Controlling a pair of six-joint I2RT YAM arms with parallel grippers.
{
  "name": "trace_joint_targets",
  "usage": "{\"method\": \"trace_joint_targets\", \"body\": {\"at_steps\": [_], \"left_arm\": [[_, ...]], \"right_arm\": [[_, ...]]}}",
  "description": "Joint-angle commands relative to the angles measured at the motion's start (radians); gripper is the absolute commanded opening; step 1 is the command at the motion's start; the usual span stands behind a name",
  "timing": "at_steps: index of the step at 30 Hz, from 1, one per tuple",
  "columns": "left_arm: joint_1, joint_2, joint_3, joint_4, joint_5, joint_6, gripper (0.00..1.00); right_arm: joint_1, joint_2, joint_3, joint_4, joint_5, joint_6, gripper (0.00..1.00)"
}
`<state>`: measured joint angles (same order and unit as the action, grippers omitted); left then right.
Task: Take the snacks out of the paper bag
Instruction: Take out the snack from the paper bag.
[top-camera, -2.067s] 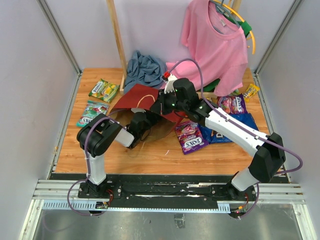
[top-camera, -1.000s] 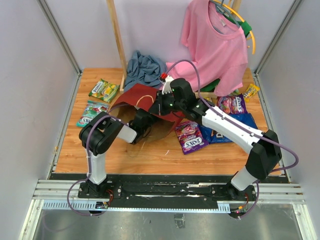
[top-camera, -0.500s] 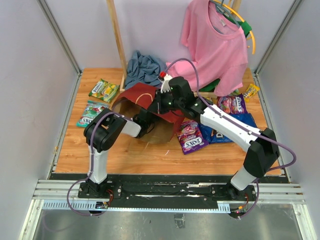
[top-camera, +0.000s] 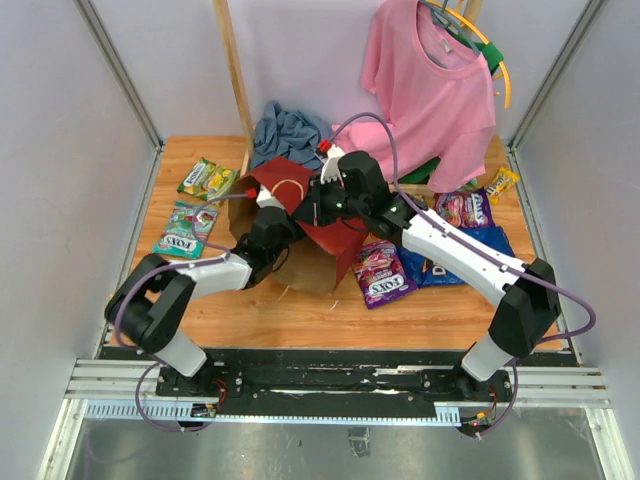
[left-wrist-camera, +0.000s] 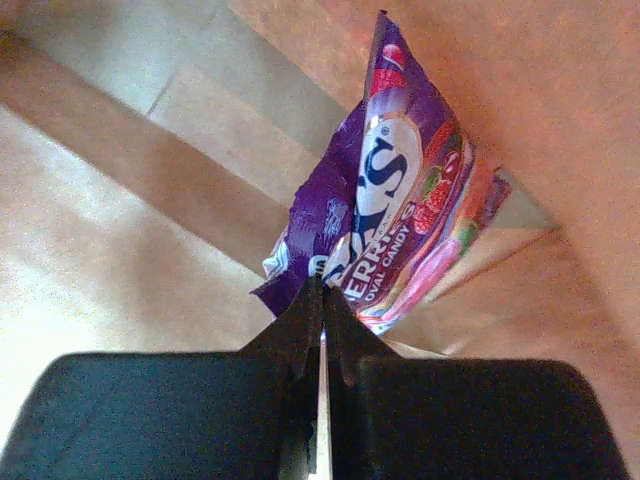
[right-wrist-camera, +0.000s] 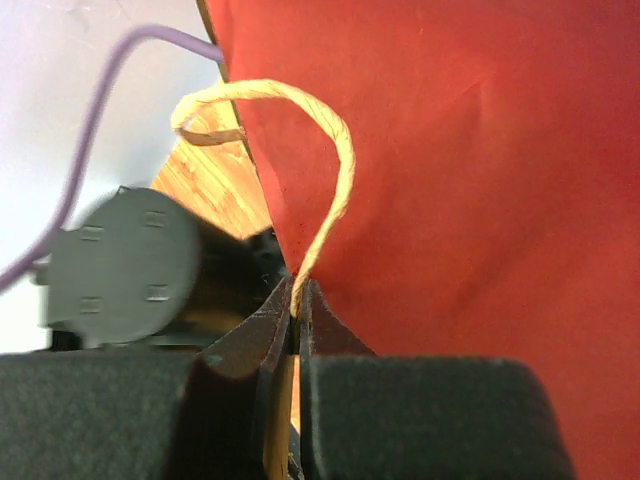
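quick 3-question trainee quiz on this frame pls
1. True or false: the left jaws are shut on a purple candy packet inside the paper bag.
2. What do the right jaws pinch? A) the bag's twine handle B) a pink shirt C) a blue chip bag
3. In the top view, how many packets lie on the table left of the bag?
Key: 1 true; 2 A; 3 two, the green-yellow packet and the teal packet.
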<state>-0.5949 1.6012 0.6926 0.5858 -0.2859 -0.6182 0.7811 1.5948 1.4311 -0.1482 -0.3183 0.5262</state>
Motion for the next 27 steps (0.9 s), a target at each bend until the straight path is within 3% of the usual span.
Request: {"method": "trace_joint_targets", "body": {"at_steps": [1, 8, 19, 27], "left_arm": [[0.002, -0.142, 0.015, 0.007, 0.0, 0.061, 0.01], [0.001, -0.325, 0.007, -0.11, 0.011, 0.112, 0.01], [0.003, -0.593, 0.084, -0.439, 0.04, 0.289, 0.01], [0.003, -0.877, 0.111, -0.662, -0.08, 0.349, 0.01]], "right_arm": [[0.02, -0.018, -0.002, -0.054, 0.036, 0.002, 0.01], [0.02, -0.034, -0.018, -0.06, 0.085, 0.016, 0.01], [0.018, -0.042, 0.034, -0.072, 0.134, 0.001, 0.01], [-0.043, -0.109, 0.048, -0.092, 0.143, -0.088, 0.01]]}}
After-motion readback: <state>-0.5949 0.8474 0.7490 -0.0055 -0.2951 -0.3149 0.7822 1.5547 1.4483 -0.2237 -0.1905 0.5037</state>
